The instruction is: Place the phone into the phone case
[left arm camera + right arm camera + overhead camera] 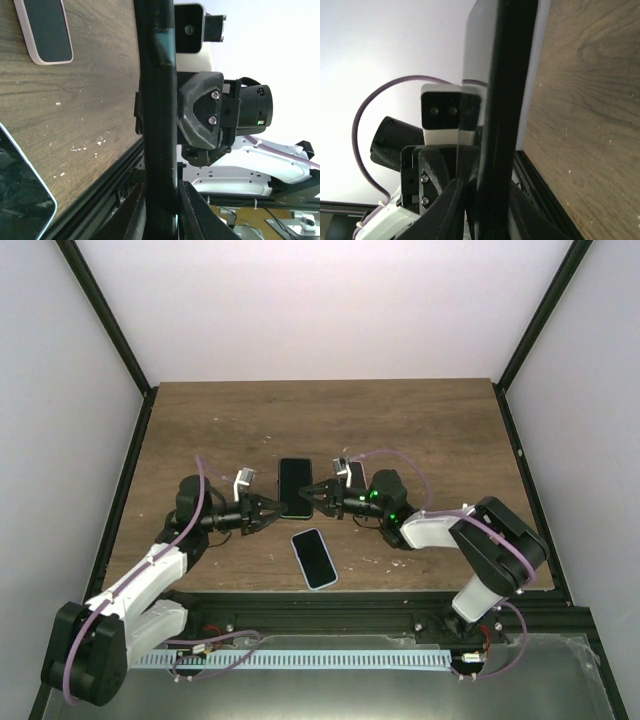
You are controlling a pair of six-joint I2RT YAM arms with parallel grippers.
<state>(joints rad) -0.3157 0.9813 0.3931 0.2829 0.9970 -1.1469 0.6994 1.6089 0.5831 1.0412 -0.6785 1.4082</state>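
A black phone [295, 485] with a glossy face is held level between my two grippers. My left gripper [276, 508] is shut on its left side and my right gripper [318, 492] on its right side. The left wrist view shows the phone edge-on [159, 100] between my fingers [132, 215]. The right wrist view also shows it edge-on [507, 100], clamped at the bottom of the frame. A pale pink-rimmed phone case [47, 30] with a matt dark inside lies on the table. In the top view it is [356, 472] partly hidden behind my right wrist.
A second phone [314, 558] with a light blue rim lies screen up near the table's front edge; it also shows in the left wrist view [20, 195]. A black rail [330, 605] runs along the wooden table's [430, 430] near edge. White walls stand on three sides.
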